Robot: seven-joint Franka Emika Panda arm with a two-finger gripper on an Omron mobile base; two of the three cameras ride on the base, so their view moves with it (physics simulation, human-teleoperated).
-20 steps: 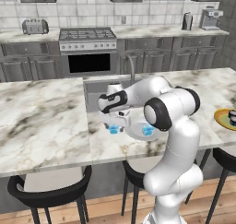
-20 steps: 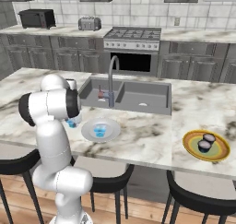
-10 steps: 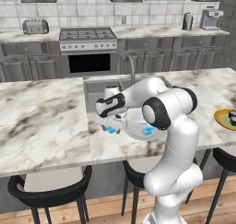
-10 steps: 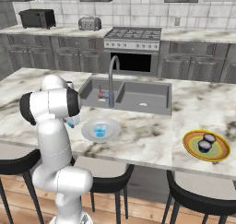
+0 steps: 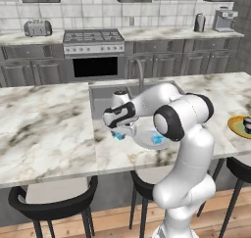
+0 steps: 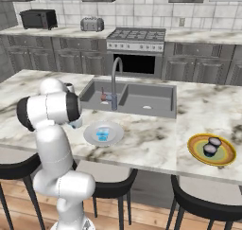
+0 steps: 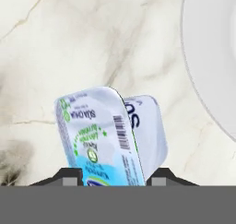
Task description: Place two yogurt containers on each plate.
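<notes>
Closing around the light-blue yogurt cup [image 7: 110, 138], your pincer [image 7: 113, 178] is pinching it between the fingertips, tilted. The grey-white plate [image 7: 207, 57] is lying just beside it. Lifting now, you are risking the cup slipping because it's sitting crooked.

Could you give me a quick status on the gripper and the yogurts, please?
Gripper closing around light blue yogurt cup on counter, beside grey-white plate. One blue cup already on it. Orange plate holds two dark cups. Nothing blocking.
</notes>
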